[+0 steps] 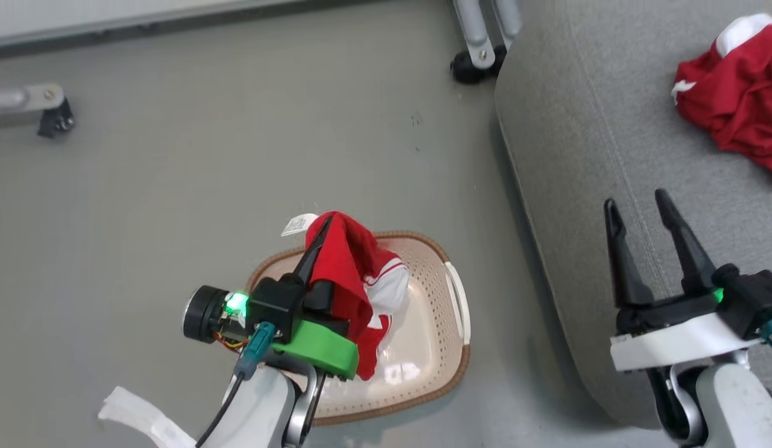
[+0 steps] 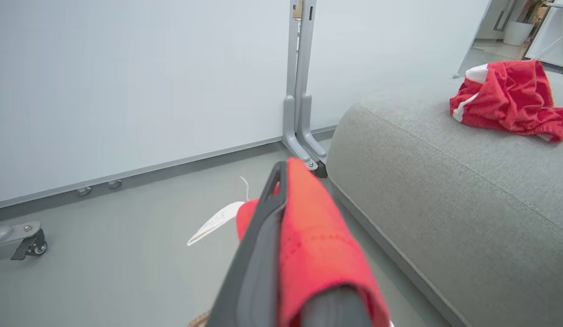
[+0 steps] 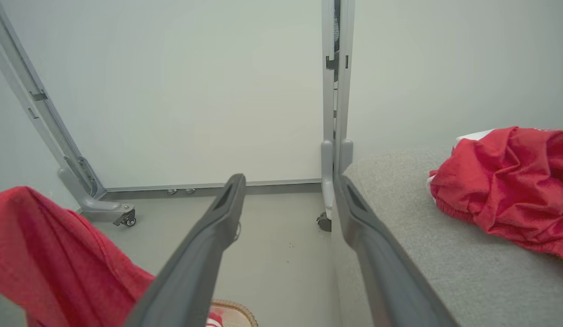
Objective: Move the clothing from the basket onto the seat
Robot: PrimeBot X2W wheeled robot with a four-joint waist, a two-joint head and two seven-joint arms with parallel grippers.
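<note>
My left gripper [image 1: 320, 227] is shut on a red garment with white panels [image 1: 355, 274], lifted above the cream basket [image 1: 429, 336]; the fabric drapes over the fingers [image 2: 263, 236] and hangs down into the basket. A white tag [image 1: 297, 224] sticks out at its top. A second red garment [image 1: 738, 102] lies crumpled on the grey seat [image 1: 585, 155] at the far right, also visible in the wrist views [image 2: 508, 97] [image 3: 504, 186]. My right gripper [image 1: 638, 208] stands open over the seat's near edge, nothing between its fingers [image 3: 213, 240].
Grey floor [image 1: 205, 186] surrounds the basket. A white partition wall [image 2: 127, 81] runs along the back, with a grey metal post and castor [image 1: 476, 59] by the seat's corner and another castor foot [image 1: 50, 115] at the left.
</note>
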